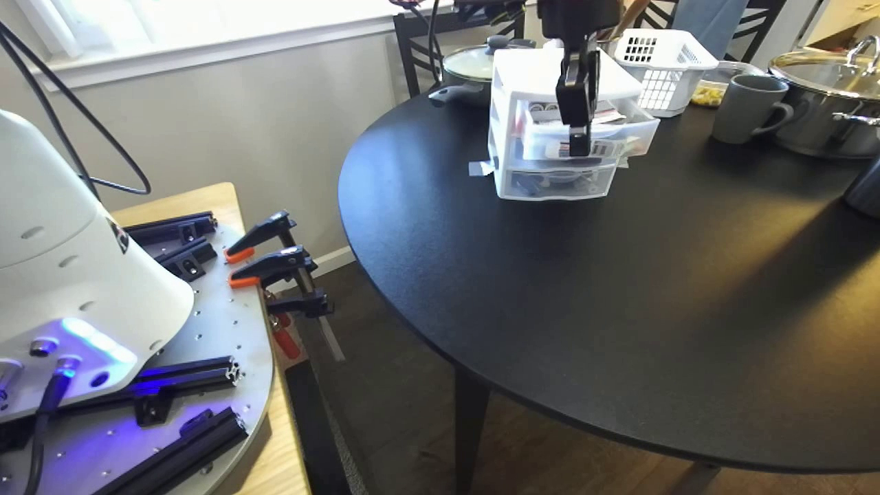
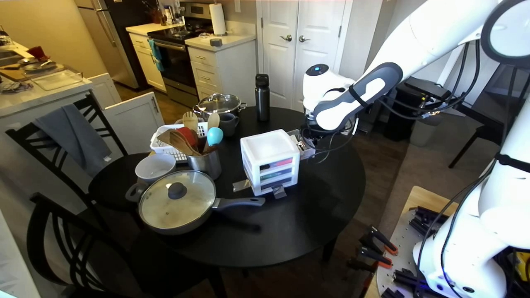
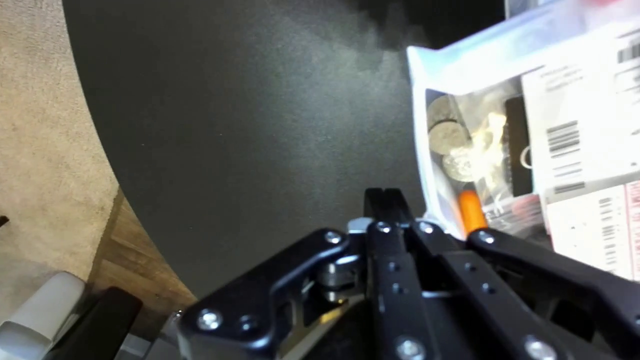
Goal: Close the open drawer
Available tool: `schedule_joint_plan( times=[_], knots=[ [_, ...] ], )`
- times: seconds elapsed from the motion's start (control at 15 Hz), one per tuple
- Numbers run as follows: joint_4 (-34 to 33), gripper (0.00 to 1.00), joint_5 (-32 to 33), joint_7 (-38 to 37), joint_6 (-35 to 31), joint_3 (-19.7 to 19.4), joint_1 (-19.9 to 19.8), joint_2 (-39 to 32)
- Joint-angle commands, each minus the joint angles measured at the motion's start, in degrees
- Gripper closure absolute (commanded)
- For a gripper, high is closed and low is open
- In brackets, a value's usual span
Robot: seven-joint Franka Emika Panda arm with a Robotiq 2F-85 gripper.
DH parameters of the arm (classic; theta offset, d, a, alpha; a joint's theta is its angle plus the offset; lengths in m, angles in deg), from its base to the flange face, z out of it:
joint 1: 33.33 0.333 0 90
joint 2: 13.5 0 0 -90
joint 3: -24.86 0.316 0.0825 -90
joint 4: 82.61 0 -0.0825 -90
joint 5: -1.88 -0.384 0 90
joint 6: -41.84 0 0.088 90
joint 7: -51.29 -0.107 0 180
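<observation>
The open drawer (image 1: 638, 139) is shallow, translucent plastic. It sticks out of a small white-framed unit (image 1: 526, 72) standing on the black table. It shows in an exterior view (image 2: 307, 152) behind the unit (image 2: 267, 145), partly covered by the arm. In the wrist view the drawer (image 3: 421, 150) lies at the right, holding barcoded labels, an orange item and small packets. My gripper (image 3: 384, 192) is shut with nothing between its fingertips, pointing down just outside the drawer's edge. It also shows in an exterior view (image 1: 579, 150), overlapping the drawer; contact cannot be told.
A white lattice basket (image 1: 665, 72), a grey mug (image 1: 748, 108) and a steel pot (image 1: 828, 120) stand near the unit. A lidded pan (image 2: 178, 203) and a utensil holder (image 2: 205, 164) are beside it. Tape (image 2: 279, 191) lies at the unit's base. A dark bottle (image 2: 262, 99) stands farther back.
</observation>
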Motion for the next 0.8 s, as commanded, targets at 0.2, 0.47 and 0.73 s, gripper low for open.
schedule_joint_plan(
  times=[0.2, 0.47, 0.73],
  knots=[
    [-2.02, 0.96, -3.06, 1.03, -1.62, 1.29, 2.22, -0.74],
    [-1.44, 0.96, -3.58, 1.46, -1.74, 0.95, 2.03, -1.26],
    [-0.96, 0.96, -6.1, 1.34, -3.58, 1.27, 2.07, -1.5]
  ],
)
